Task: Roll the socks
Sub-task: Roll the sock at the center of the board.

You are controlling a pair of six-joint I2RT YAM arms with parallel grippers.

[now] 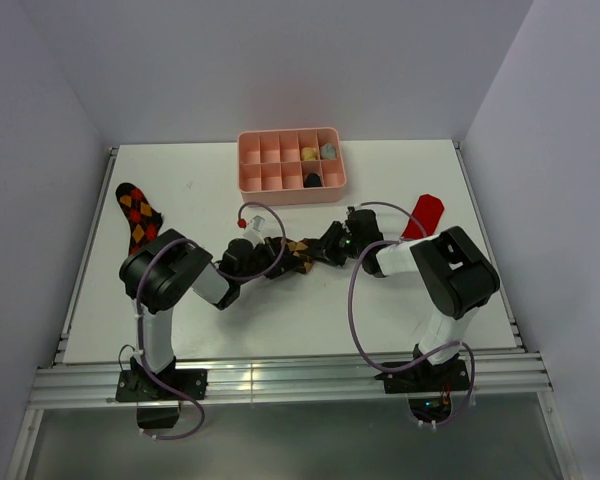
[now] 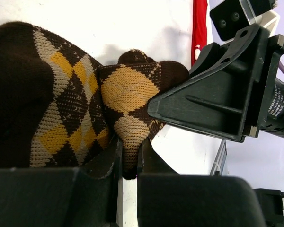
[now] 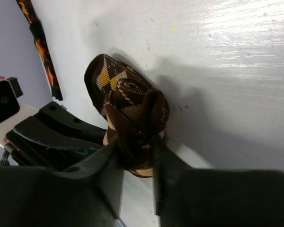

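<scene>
The tan argyle sock (image 1: 299, 254) is bunched into a loose roll at mid-table between both grippers. My left gripper (image 1: 282, 249) is shut on a fold of it (image 2: 128, 101), the fabric pinched between the jaws (image 2: 130, 147). My right gripper (image 1: 320, 247) comes from the other side, its jaws (image 3: 135, 144) pressed onto the rolled end of the sock (image 3: 125, 106). The black sock with red-orange diamonds (image 1: 136, 214) lies flat at the far left, and a strip of it (image 3: 38, 42) shows in the right wrist view. The red sock (image 1: 423, 214) lies to the right (image 2: 199, 28).
A pink compartment tray (image 1: 258, 158) stands at the back centre with small items in its right cells. White walls close in the table on three sides. The two wrists sit very close together over mid-table, cables looping above them.
</scene>
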